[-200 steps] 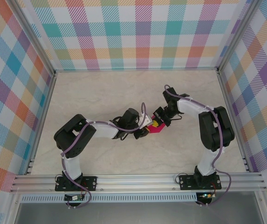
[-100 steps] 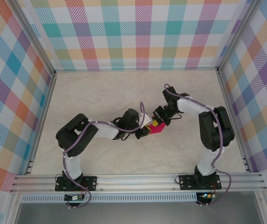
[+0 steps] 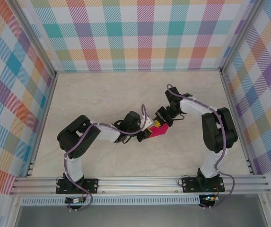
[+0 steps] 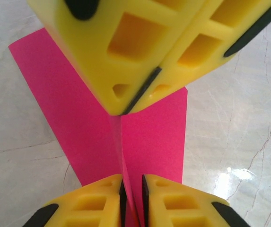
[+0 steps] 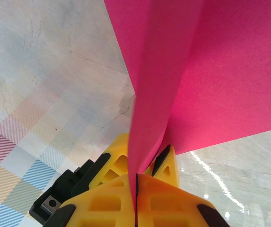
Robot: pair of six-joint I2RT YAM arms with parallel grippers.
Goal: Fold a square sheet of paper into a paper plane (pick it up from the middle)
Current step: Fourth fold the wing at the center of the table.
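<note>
The square sheet of paper point(image 3: 161, 132) is magenta-pink and lies mid-table, pinched up into a centre ridge with a flap point(image 4: 74, 104) spread flat on each side. My right gripper point(image 5: 136, 176) is shut on the ridge, and the fold point(image 5: 163, 71) rises from between its pads. In the left wrist view, the right gripper point(image 4: 126, 111) bites the far end of the ridge. My left gripper point(image 4: 132, 178) straddles the near end, its jaws almost together with a slim gap beside the fold. From above, both grippers point(image 3: 150, 127) point(image 3: 163, 121) meet over the paper.
The pale marbled tabletop point(image 3: 116, 94) stretches around the paper. Checked walls point(image 3: 135, 38) and aluminium frame rails point(image 3: 140, 182) enclose it. Both arms reach inward from their bases at the near edge.
The left arm has crept slightly right toward the paper, and its jaws have narrowed around the ridge. The right gripper and the paper have stayed put.
</note>
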